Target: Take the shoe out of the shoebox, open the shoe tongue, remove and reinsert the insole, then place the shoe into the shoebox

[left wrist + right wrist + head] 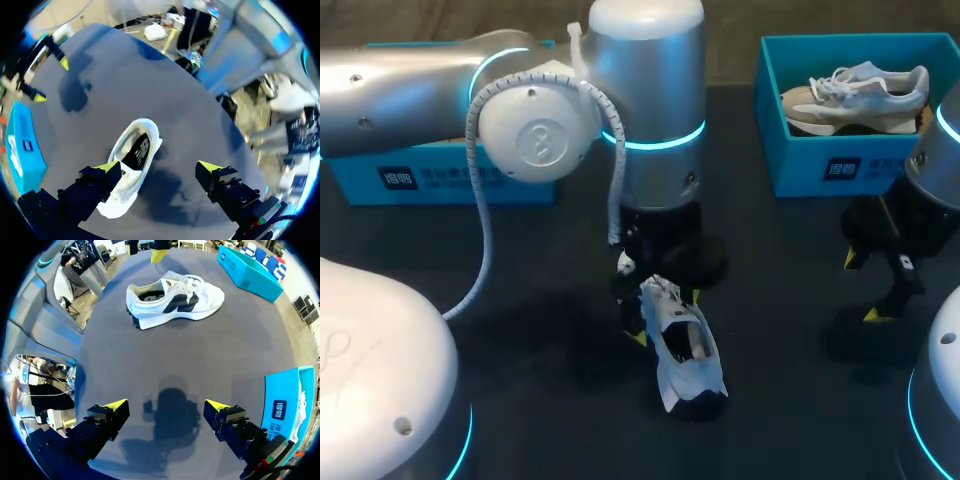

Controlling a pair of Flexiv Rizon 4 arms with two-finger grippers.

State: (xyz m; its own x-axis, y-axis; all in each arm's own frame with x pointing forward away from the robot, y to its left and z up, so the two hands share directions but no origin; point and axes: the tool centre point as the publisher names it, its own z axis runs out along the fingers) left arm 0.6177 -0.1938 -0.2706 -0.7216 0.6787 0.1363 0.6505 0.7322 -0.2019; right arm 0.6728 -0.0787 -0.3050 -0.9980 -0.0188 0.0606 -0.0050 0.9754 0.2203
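Dark tabletop (520, 330), white shoe (682, 352) beneath downward-pointing left fingers (107, 166), spread; right fingers (116, 405) spread too, well aside.

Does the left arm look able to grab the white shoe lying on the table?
Probably yes: the left claw hangs open just above the white shoe, with nothing between them.

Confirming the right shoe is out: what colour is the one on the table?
White shoe with a dark side marking, best in the right wrist view.
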